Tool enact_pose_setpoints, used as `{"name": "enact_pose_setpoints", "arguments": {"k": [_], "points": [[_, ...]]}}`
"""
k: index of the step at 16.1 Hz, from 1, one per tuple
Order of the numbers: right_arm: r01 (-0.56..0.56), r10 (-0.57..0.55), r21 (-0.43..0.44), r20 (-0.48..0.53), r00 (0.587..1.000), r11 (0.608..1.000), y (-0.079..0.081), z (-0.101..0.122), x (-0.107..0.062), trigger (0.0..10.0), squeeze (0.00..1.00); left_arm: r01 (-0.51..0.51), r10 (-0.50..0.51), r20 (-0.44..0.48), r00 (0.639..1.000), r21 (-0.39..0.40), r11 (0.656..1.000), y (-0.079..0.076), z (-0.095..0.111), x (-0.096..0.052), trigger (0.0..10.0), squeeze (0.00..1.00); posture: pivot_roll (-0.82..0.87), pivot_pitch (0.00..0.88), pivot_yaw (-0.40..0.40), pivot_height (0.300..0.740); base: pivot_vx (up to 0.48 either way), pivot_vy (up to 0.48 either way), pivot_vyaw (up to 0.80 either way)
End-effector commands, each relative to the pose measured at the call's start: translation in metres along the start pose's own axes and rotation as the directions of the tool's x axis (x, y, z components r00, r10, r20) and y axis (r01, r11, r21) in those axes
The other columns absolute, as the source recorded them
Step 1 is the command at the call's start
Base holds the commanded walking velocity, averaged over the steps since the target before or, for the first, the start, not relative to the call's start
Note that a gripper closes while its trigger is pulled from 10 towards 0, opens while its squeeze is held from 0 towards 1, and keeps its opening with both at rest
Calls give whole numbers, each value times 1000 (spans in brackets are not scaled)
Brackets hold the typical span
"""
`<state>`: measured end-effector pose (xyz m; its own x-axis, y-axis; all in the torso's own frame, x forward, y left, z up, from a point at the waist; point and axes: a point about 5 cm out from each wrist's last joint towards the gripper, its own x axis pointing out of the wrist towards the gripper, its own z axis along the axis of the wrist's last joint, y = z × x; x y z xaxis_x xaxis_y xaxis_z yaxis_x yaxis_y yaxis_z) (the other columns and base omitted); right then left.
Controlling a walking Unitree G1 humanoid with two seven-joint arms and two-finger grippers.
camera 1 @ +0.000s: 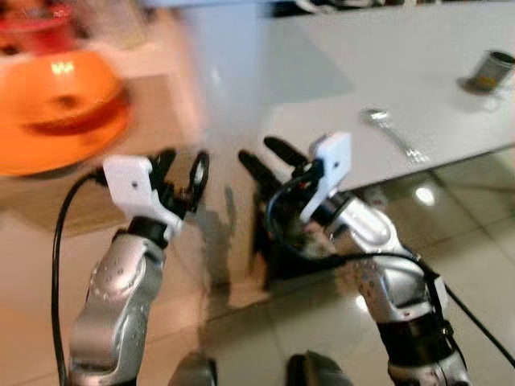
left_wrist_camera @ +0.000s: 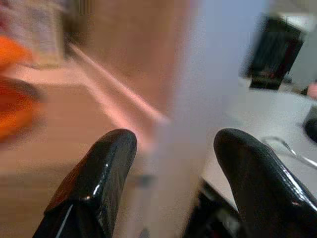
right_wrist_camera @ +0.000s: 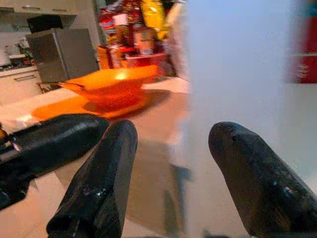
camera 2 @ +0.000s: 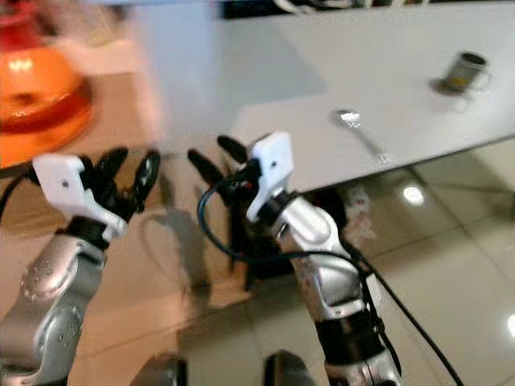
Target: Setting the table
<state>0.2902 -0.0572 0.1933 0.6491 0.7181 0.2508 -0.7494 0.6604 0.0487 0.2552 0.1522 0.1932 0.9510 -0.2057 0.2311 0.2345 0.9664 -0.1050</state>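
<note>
Now the silver metal spoon [camera 1: 392, 131] lies on the pale grey table [camera 1: 338, 72], a small mug [camera 1: 491, 71] beyond it. Orange bowl on its orange plate [camera 1: 58, 108] sits far left. Left gripper [camera 1: 183, 170] and right gripper [camera 1: 264, 158] hover at the table edge, fingers spread, empty.

No readable text, labels or numbers anywhere. The packages [right_wrist_camera: 133, 22] on the counter have printed fronts, but motion blur kills any lettering. The mug [camera 1: 492, 71] on the table [camera 1: 378, 72] has a dark band, too small and blurred to make out any print.
</note>
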Motion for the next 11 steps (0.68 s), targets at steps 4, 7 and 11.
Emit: {"name": "enact_pose_setpoints", "arguments": {"k": [4,7,11], "points": [[-88,88,-7,85,992,996,7,22,13,10000,0,41,-45,119,992,39,998,-4,35,6,10000,0,-39,111,-32,740,0,480,0],[-51,52,-8,101,994,999,2,27,18,10000,0,1,-9,153,988,56,998,1,45,9,10000,0,-32,105,-31,740,0,480,0],[155,-157,21,117,981,988,-30,34,21,10000,0,-118,108,97,989,110,987,22,24,-2,10000,0,-33,100,-22,740,232,0,600]]}}
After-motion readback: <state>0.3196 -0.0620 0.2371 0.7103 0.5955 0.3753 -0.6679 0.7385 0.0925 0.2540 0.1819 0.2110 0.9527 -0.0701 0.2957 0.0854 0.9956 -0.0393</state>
